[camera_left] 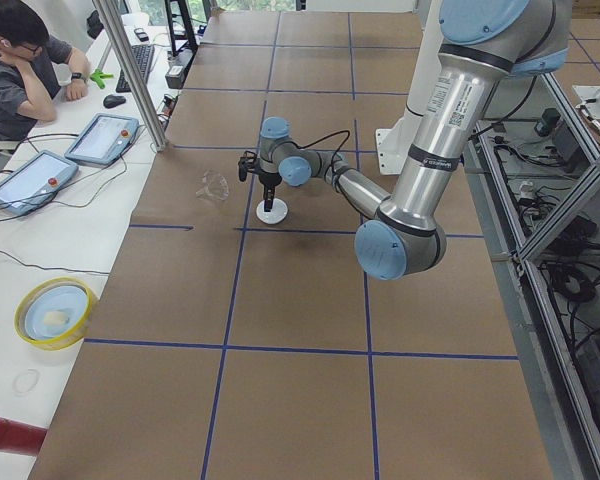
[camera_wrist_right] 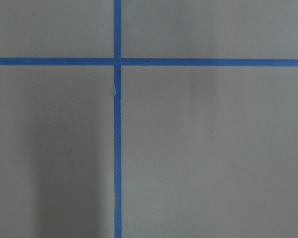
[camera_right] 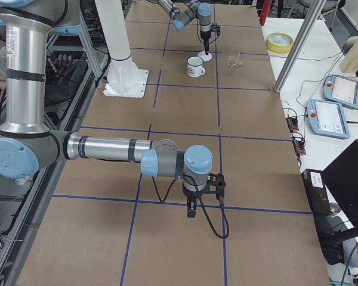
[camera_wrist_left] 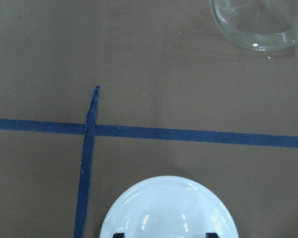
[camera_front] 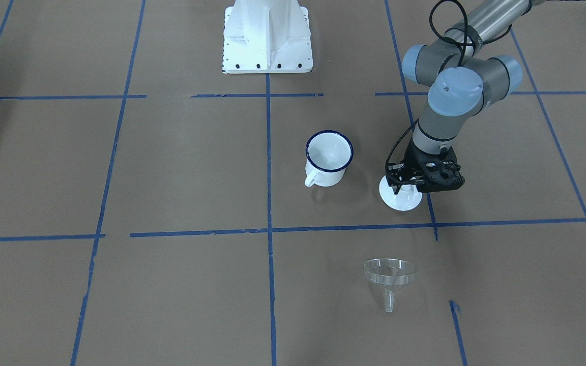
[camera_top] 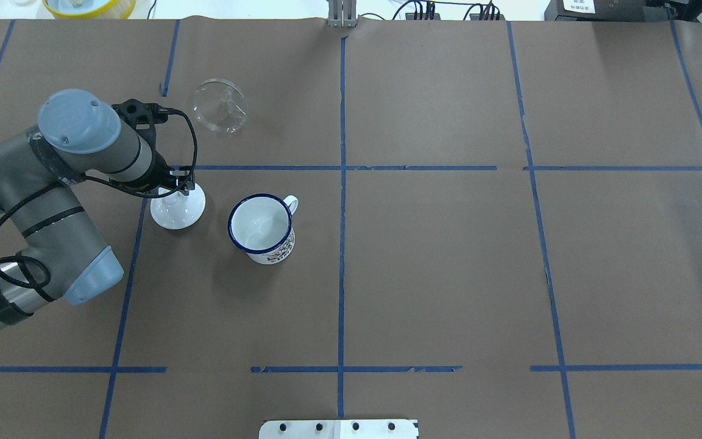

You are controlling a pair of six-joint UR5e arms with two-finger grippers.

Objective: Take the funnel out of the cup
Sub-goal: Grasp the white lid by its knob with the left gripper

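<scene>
Left end effector set low over a white lid, with the empty cup just beside it.
It is part open, not clenched on the lid. The funnel lies on its side toward the operators' edge of the counter, well apart from the cup, so removal looks complete. Any withdrawal should go straight up, leaving lid and cup undisturbed.

The cup stands upright and empty on the desk. It is white enamel with a dark blue rim, its loop handle turned away from my base, toward my right. The clear funnel lies on its side well apart from it, farther out on my left, spout pointing away from me.
</scene>
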